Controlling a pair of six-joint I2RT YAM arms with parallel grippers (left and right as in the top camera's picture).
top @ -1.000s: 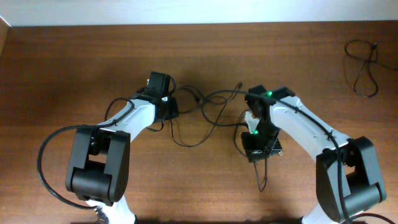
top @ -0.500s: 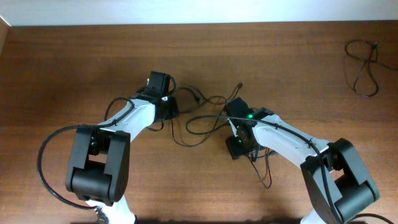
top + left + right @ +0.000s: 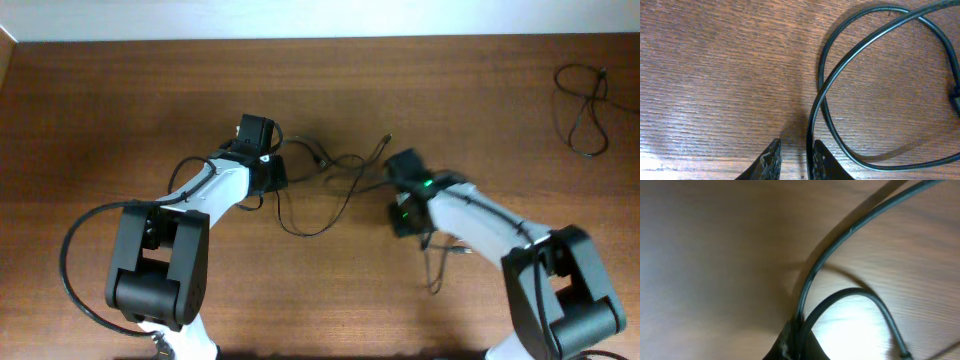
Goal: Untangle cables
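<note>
Found the cables (image 3: 345, 160) bunched mid-worktop (image 3: 120, 100), strung between the two arms, long run roughly left-right. Saw right pincer (image 3: 796, 341) clenched on two strands, both fanning out ahead of its tip toward the tangle; blurred view. Saw left pincer (image 3: 796, 150) at the tangle's left end, tips nearly together, one strand running down between them; could not tell whether truly clamped. Noted crossed loops just ahead of it. Judged the next move as turning on that left-right line: draw the ends apart along it, right arm with the surer hold. Spotted a lone cable (image 3: 585, 95) looped well apart at the far right corner, no obstacle.
</note>
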